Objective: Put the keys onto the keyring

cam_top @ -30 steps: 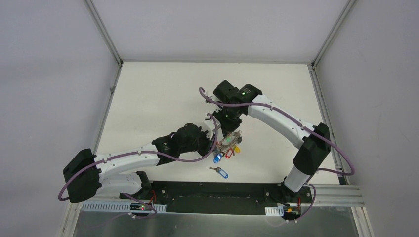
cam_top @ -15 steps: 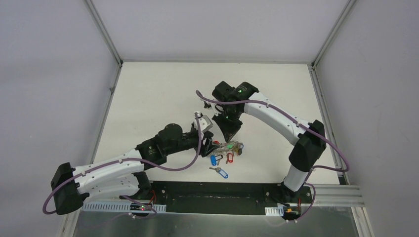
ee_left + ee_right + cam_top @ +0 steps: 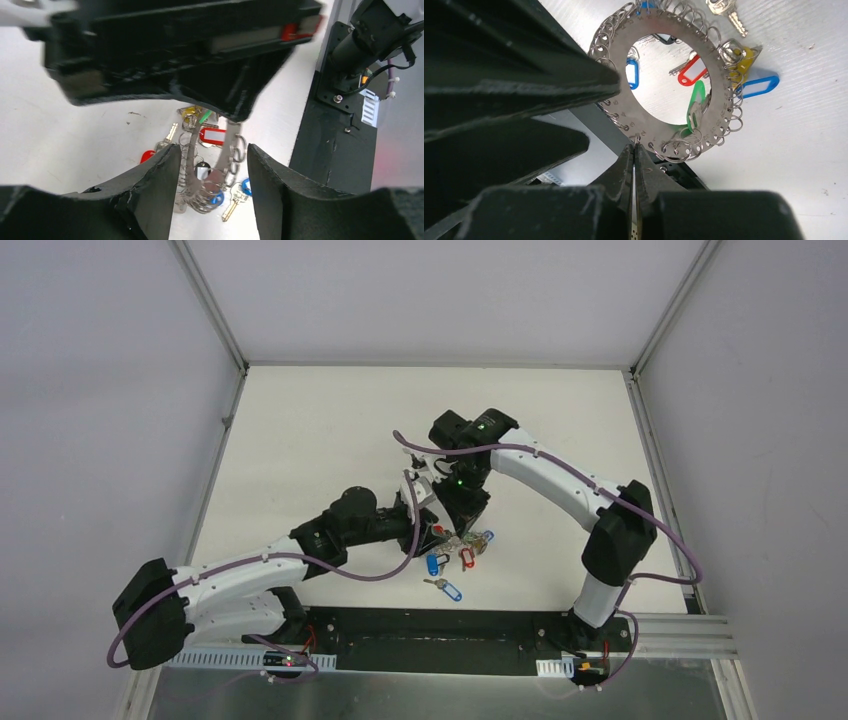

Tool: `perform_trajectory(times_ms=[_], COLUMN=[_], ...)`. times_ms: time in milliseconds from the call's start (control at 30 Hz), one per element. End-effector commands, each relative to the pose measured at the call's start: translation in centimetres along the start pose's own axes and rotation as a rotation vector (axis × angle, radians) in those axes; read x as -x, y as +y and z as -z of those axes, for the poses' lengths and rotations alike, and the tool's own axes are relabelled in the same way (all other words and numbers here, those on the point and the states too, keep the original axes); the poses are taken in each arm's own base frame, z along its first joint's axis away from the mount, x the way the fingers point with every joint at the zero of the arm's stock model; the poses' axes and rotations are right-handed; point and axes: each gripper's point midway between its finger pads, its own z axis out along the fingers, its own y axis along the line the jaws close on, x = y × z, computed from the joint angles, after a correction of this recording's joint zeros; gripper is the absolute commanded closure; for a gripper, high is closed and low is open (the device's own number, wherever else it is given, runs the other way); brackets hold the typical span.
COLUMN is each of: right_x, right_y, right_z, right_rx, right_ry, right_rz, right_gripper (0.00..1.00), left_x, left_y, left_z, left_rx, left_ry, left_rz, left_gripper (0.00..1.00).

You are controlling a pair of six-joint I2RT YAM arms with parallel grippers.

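- Left arm: reaches from its base at 7 o'clock of the white table toward the table's middle
- Left gripper: sits at 9 o'clock of the keyring, just beside it. In the left wrist view its two fingers stand apart with the jaws open and nothing clamped. The ring shows in the gap beyond the fingertips
- Blue-tagged key: lies flat on the table at 7 o'clock of the keyring, apart from it and close to the near edge
- Red-tagged key: lies at 6 o'clock of the keyring, just beside the rim. Whether it hangs from a loop cannot be told
- Keyring: a flat grey metal ring edged with small wire loops, in the near half of the table between the two grippers. The left wrist view shows it nearly edge-on and tilted. In the right wrist view a green tag hangs inside the hole at 4 o'clock and a yellow tag sits at 2 o'clock of the rim
- Right gripper: stands at 11 o'clock of the keyring, pointing down. In the right wrist view its jaws are closed, pinching the ring's rim at 7 o'clock
- Right arm: arches from its base at 5 o'clock of the table to the gripper
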Motion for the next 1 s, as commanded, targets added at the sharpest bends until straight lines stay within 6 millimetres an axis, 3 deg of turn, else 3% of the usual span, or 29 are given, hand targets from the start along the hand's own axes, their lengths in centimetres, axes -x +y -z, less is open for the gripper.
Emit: perform_trajectory(times_ms=[0,300,533,967], right_x=[-0.8,-0.7,-0.2,4.0], right_y=[0.3,0.3,0.2,0.0], right_z=[-0.4,-0.6,-0.8,-0.4], right_rx=[0.024,0.025,0.038,0.079], right_ry=[0.046,0.065,0.052,-0.012], right_rz=[-0.027,-0.040,-0.042,-0.038], right_gripper=[1.00,1.00,1.00,1.00], left_x=[1.6,2.1,1.3,-1.0], left_y=[-0.5,-1.5,-2.6,1.4], left_z=[-0.7,-1.6,-1.6,0.3], left_rx=[-0.142,-0.306,-0.380,-0.100], left_ry=[-0.070,-0.090,-0.136,0.030], left_rz=[0.022,0.049,0.081,0.015], left_gripper=[0.49,0.48,0.50,0.30])
